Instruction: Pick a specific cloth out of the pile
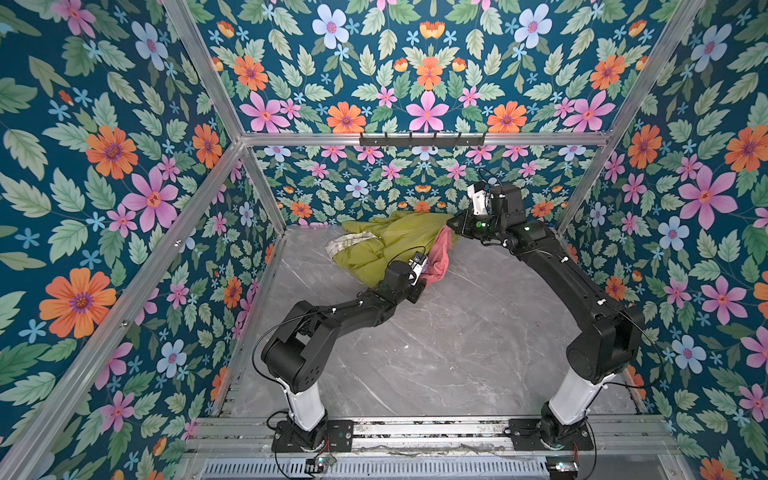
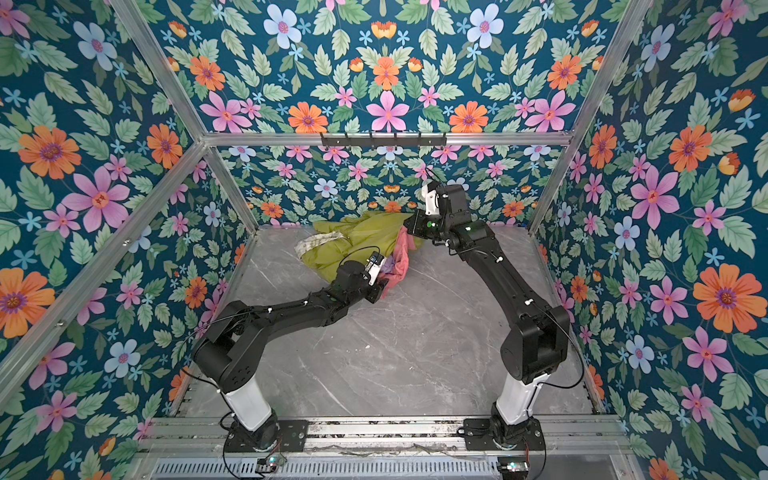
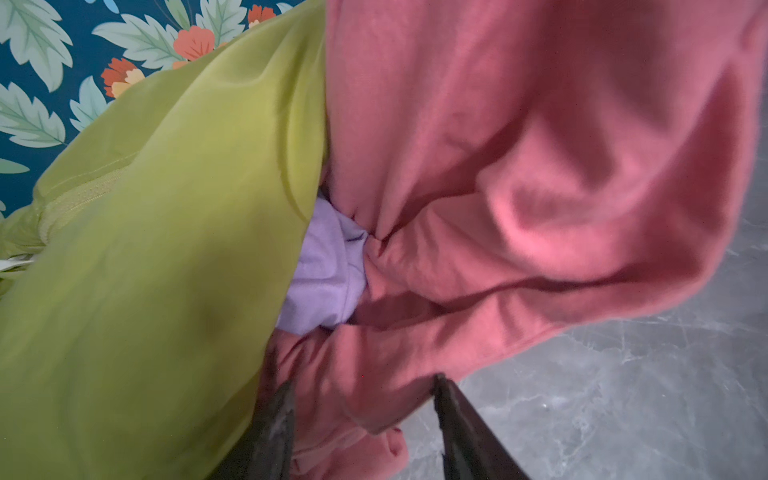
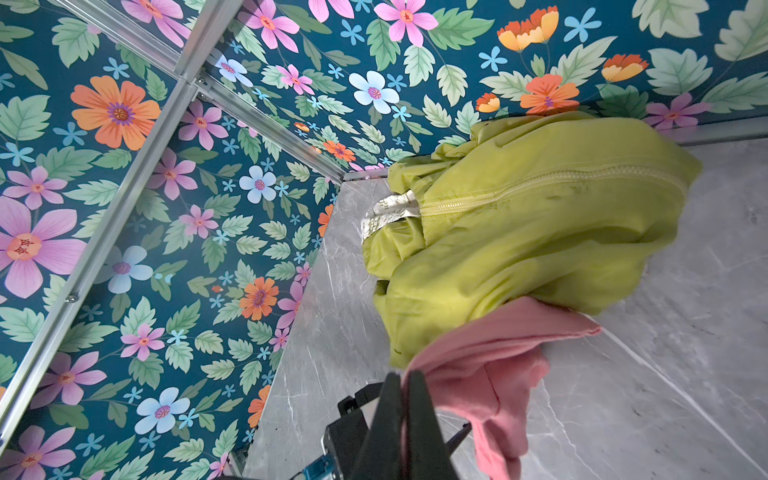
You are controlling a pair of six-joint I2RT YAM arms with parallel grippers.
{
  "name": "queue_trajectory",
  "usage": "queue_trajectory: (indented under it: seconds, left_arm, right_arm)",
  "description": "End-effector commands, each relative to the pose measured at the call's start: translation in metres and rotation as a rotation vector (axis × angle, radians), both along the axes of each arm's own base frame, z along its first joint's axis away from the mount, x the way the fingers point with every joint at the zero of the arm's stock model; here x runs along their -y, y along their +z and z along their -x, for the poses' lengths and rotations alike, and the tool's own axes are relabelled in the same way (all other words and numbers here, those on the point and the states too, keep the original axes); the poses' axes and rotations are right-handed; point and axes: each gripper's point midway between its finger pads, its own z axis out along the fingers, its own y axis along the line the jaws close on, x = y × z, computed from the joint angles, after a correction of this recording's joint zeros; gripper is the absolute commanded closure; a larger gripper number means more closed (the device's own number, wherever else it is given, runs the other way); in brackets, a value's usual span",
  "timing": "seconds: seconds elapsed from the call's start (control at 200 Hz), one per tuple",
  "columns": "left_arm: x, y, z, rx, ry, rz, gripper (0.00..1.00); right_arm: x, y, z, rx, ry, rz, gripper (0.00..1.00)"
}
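Grey marble-look tabletop [image 1: 457,340]: mostly bare; pile [image 1: 376,259] sits upper centre in both top views.
Large olive-green zippered garment [image 1: 395,237]: bulk of pile, slumped on table.
Salmon-pink soft fabric cloth [image 1: 441,255]: at pile's right edge. Hangs taut from upper end because right gripper [image 4: 405,395], jaws together, clamps its hem.
Cream patterned piece [image 1: 349,243]: pokes out at garment's left edge.
Small lilac cloth [image 3: 324,274]: wedged between green and pink.
Left gripper [image 3: 362,384]: jaws apart, straddling lower pink fold. Judged a second hold, to free cloth without dragging lilac along.
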Motion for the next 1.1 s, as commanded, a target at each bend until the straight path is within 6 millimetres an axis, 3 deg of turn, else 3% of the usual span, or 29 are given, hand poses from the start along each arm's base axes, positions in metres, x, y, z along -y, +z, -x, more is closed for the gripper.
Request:
queue_trajectory:
  seconds: [0.0,0.205,0.305,0.425,0.5,0.665,0.93,1.095]
  left_arm:
    - [0.006,0.000,0.001,-0.001,-0.020,0.033,0.45]
    - [0.000,-0.014,0.000,-0.021,0.000,0.017,0.44]
    - [-0.002,-0.016,-0.001,-0.021,0.003,0.020,0.39]
    - [-0.003,-0.016,-0.003,-0.021,0.008,0.027,0.40]
    - [-0.004,-0.015,-0.005,-0.022,0.018,0.029,0.45]
    - [-0.006,-0.011,-0.013,-0.031,0.045,0.032,0.71]
    - [-0.015,-0.005,-0.016,-0.024,0.074,0.024,1.00]
    - [-0.020,0.009,-0.016,0.004,0.090,0.020,1.00]
  right_arm:
    - [-0.003,0.023,-0.001,0.072,0.008,-0.039,1.00]
    - [-0.003,0.023,-0.001,0.073,0.008,-0.042,1.00]
    - [-0.002,0.023,-0.001,0.072,0.006,-0.041,1.00]
    - [-0.003,0.021,-0.001,0.068,0.006,-0.043,1.00]
    - [-0.003,0.020,-0.001,0.065,0.007,-0.047,1.00]
    - [-0.003,0.021,-0.001,0.066,0.006,-0.050,1.00]
    - [-0.003,0.021,-0.001,0.065,0.003,-0.049,1.00]
    - [-0.003,0.021,-0.003,0.067,0.000,-0.049,1.00]
